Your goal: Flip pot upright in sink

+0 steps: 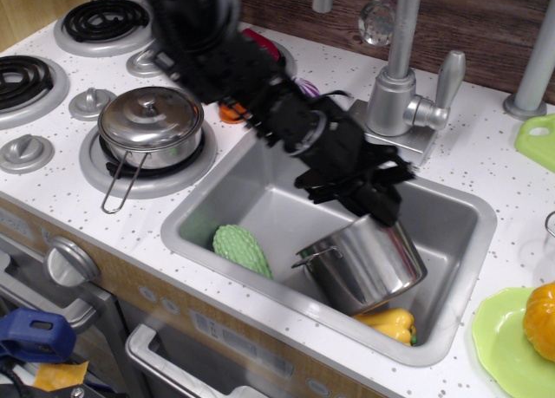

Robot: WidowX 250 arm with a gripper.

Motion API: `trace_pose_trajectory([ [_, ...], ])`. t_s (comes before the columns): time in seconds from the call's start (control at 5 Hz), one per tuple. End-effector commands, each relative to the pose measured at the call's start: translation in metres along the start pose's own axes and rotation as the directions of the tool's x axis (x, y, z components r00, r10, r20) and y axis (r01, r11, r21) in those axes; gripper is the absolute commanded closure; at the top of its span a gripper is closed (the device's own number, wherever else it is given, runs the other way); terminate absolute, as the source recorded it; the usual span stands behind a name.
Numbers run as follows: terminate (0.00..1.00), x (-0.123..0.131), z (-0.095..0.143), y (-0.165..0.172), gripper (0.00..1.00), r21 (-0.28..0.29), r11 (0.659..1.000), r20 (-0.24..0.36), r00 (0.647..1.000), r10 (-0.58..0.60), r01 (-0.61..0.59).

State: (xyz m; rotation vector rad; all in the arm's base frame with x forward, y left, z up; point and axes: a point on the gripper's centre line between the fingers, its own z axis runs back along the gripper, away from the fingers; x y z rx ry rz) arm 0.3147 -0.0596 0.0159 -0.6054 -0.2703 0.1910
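The shiny steel pot [368, 268] sits in the right half of the grey sink [455, 268], tipped well over, its base toward the front and a wire loop handle sticking out to the left. My black gripper [381, 209] is blurred by motion and sits at the pot's far upper rim, apparently shut on it. The pot's opening is hidden behind the gripper.
A green bumpy vegetable [241, 250] lies at the sink's front left and a yellow pepper [388, 323] under the pot's front. A lidded steel pot [151, 125] stands on the burner at left. The faucet [399, 64] rises behind the sink. A green plate with an orange fruit [541, 320] is at right.
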Motion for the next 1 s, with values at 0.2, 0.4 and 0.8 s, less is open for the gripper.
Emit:
trace_pose_trajectory([
  [0.2, 0.0, 0.019, 0.028, -0.003, 1.0, 0.263, 0.955, -0.003, 0.99, -0.14, 0.136],
  [0.4, 0.0, 0.022, 0.031, -0.001, 1.0, 0.297, 0.934, 0.004, 0.977, -0.211, 0.2],
  [0.8, 1.0, 0.02, 0.024, -0.004, 1.0, 0.366, 0.897, 0.094, 0.949, -0.3, 0.247],
])
